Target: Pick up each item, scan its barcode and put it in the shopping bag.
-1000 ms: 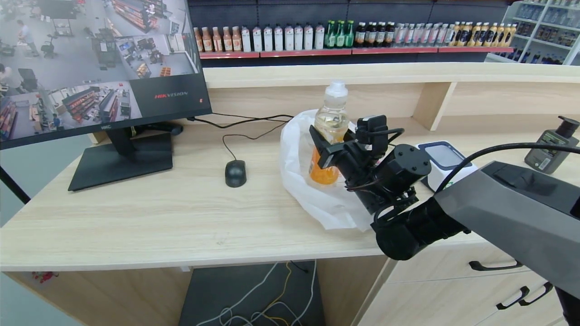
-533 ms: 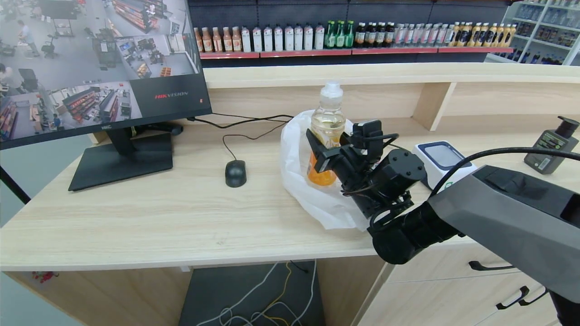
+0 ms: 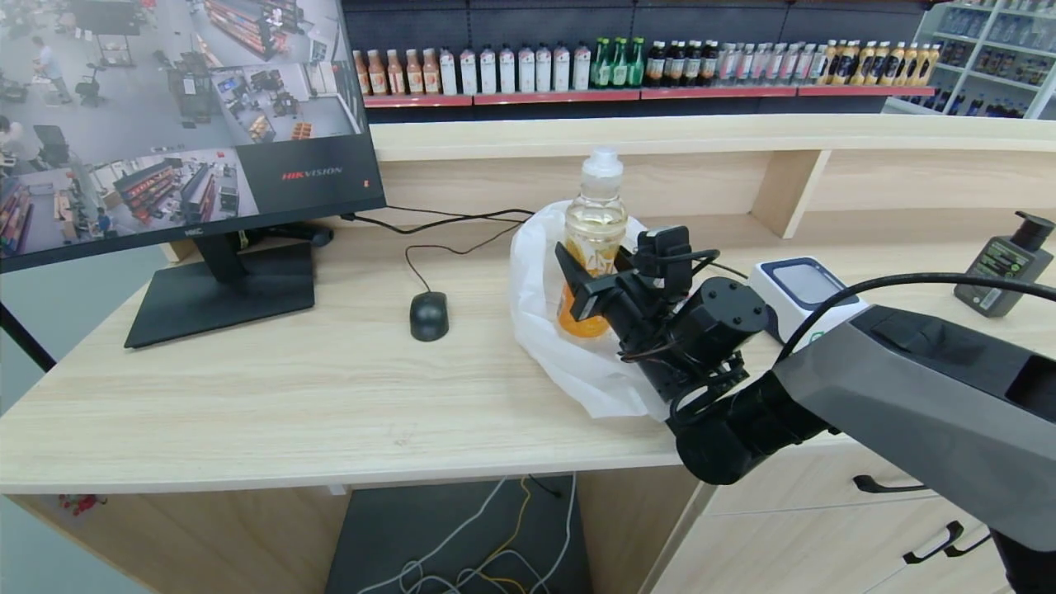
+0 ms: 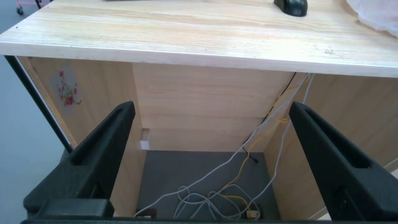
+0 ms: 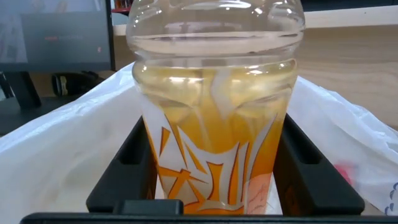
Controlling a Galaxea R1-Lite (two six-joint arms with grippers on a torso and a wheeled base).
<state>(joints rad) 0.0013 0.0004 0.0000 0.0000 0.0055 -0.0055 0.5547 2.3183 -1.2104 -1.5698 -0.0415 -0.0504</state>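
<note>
Right tool (image 3: 587,285) clamped on the juice bottle (image 3: 596,216), which is upright at the mouth of the white shopping bag (image 3: 551,355), with plastic behind and on both sides. The bag's near fold is close to the counter (image 3: 330,388) front edge. Mouse (image 3: 429,315) is left of the bag with bare wood between; scanner (image 3: 804,285) is just right of it. Left tool (image 4: 211,155) is wide open and empty, below the counter edge, well apart from the bag.

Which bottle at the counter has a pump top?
The dark bottle far right on the counter; the drink bottle in the right gripper has a white cap.
</note>
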